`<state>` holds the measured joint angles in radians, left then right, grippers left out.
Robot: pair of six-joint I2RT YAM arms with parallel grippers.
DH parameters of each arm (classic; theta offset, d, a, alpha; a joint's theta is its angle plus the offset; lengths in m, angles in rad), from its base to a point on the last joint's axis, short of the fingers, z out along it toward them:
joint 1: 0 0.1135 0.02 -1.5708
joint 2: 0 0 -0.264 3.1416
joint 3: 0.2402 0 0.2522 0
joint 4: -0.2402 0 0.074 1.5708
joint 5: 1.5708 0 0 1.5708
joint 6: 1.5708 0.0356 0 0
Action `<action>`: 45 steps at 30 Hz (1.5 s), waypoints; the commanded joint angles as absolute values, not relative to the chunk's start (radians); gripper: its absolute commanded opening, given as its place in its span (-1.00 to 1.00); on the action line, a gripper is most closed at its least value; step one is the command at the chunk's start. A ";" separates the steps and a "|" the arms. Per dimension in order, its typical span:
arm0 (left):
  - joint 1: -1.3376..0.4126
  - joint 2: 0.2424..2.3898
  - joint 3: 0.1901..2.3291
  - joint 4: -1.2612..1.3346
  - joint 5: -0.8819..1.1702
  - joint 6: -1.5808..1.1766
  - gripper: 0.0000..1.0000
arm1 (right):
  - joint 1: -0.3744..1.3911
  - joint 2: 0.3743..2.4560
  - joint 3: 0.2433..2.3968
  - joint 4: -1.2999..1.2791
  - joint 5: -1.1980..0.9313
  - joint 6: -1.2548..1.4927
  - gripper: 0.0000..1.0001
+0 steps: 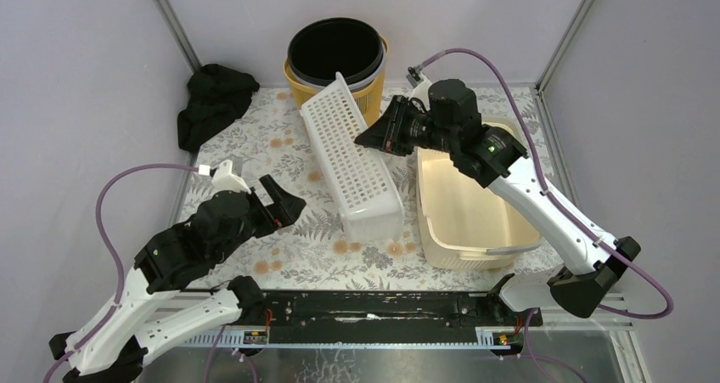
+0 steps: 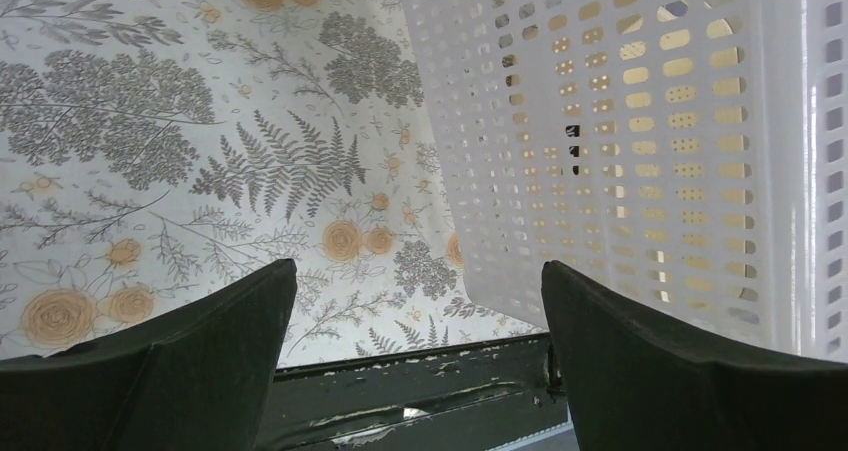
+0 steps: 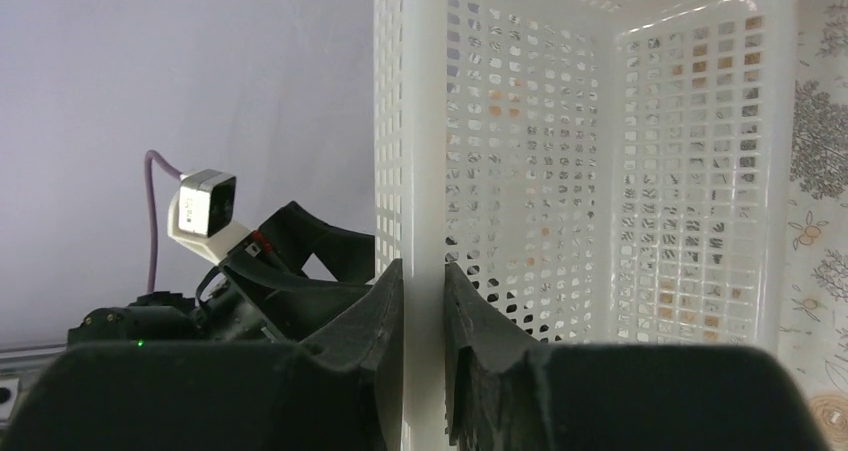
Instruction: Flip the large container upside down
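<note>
The large container, a long white perforated basket (image 1: 352,158), is held in the air, tipped onto one long side, over the middle of the flowered table, its opening facing right. My right gripper (image 1: 374,137) is shut on its upper long rim; in the right wrist view the two fingers (image 3: 425,281) pinch the white rim of the basket (image 3: 620,171) between them. My left gripper (image 1: 284,205) hangs open to the left of the basket, apart from it. In the left wrist view the basket (image 2: 640,141) fills the upper right, and the open gripper (image 2: 420,271) holds nothing.
A cream tub (image 1: 509,243) stands right of the basket, under my right arm. A yellow bucket with a black liner (image 1: 335,56) is at the back, touching the basket's far end. A black cloth (image 1: 212,103) lies back left. A black rail (image 1: 365,306) runs along the near edge.
</note>
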<state>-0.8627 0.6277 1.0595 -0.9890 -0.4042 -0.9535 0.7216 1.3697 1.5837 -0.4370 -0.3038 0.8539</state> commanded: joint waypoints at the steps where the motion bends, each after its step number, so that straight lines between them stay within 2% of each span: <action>1: -0.858 0.603 1.044 -1.061 -0.471 -1.005 1.00 | 0.720 1.336 1.562 -0.284 -0.268 0.883 -1.00; 34: -0.859 0.502 1.014 -1.189 -0.562 -1.117 1.00 | 0.721 1.315 1.368 -0.178 -0.151 0.944 -1.00; 45: -0.859 0.514 1.125 -1.216 -0.591 -1.079 1.00 | 0.721 1.334 1.286 -0.031 -0.106 1.047 -1.00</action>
<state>-0.8627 0.5121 1.0557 -1.1851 -0.5308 -1.0966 0.7219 1.3659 1.2858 -0.2211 -0.1570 0.9783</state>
